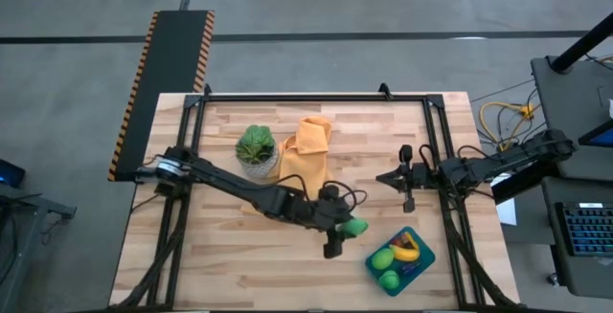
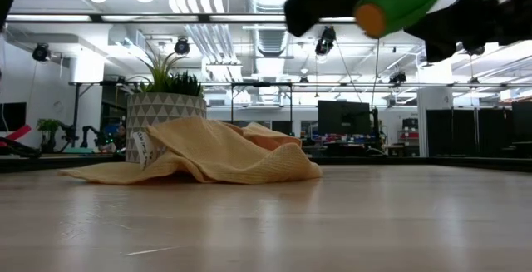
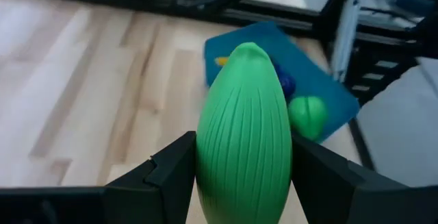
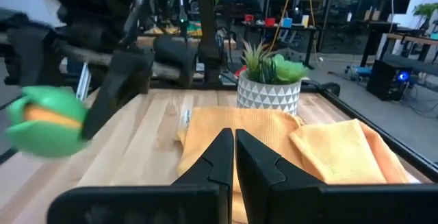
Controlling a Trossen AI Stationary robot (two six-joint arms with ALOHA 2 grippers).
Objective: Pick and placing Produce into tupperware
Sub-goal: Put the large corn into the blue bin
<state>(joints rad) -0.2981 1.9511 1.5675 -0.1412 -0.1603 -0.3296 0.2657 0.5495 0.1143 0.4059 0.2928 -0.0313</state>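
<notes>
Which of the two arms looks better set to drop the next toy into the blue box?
The left. Its gripper already holds a green piece in the air, near the tupperware. The right gripper is shut and empty, farther back.

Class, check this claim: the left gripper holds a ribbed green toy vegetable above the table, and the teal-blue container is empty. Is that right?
Not quite. The left gripper does hold the ribbed green toy vegetable, but the high view shows the teal-blue container already holds produce, including a yellow banana.
</notes>
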